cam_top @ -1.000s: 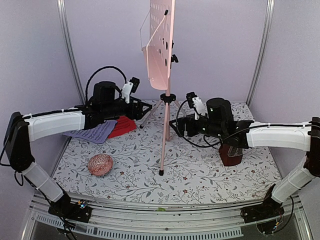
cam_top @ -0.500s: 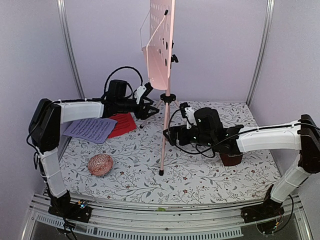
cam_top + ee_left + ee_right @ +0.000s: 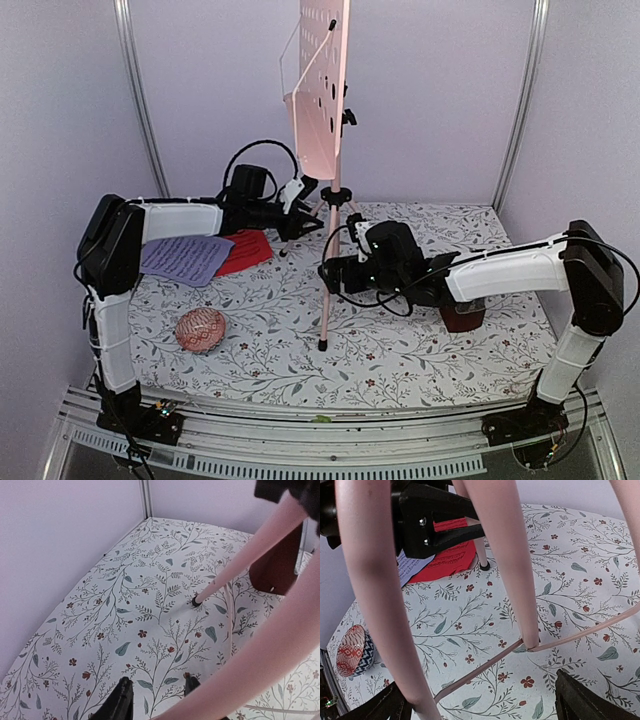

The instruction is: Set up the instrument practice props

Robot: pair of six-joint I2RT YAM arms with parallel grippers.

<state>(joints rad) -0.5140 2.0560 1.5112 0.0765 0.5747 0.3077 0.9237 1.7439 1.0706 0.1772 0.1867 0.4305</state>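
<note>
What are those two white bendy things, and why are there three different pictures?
They are robot arms, each ending in a pinching gripper. One camera looks down from above; a small camera rides on each wrist. On the flowery table are a pink music stand, a purple page, a red page, a patterned bowl and a dark metronome. The right gripper is wide open, close to the stand. The left gripper sits at a stand leg; whether it grips it, I cannot tell.

pink stand legs (image 3: 329, 280) block the middle — bowl (image 3: 201, 329) sits front-left, room between.
</note>
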